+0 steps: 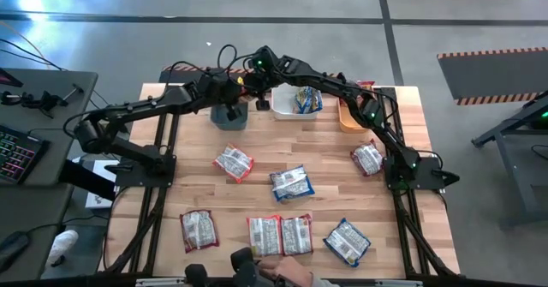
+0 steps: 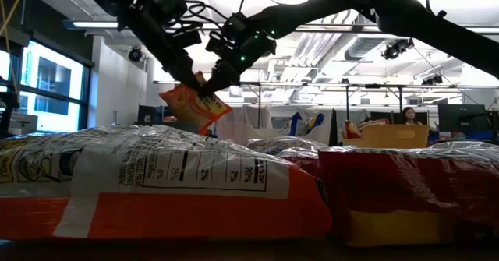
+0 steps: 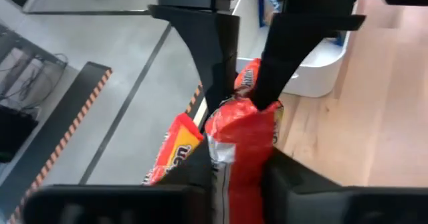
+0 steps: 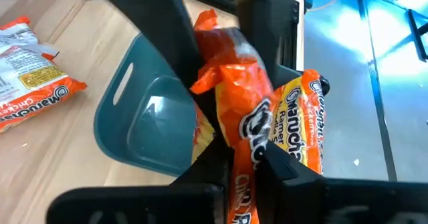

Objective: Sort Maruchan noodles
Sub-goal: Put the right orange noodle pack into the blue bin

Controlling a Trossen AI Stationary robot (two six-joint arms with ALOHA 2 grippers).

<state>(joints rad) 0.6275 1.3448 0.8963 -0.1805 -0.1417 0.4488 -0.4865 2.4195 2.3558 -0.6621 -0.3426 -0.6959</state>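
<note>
You have both grippers clamped on one orange Maruchan packet, held above the teal bin: left gripper, right gripper. Other packets lie nearer you.

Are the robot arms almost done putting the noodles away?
Not yet. The white bin already holds some packets. Both the left gripper and right gripper are pinching one orange packet in the air near the teal bin. Seven packets lie unsorted on the table.
</note>
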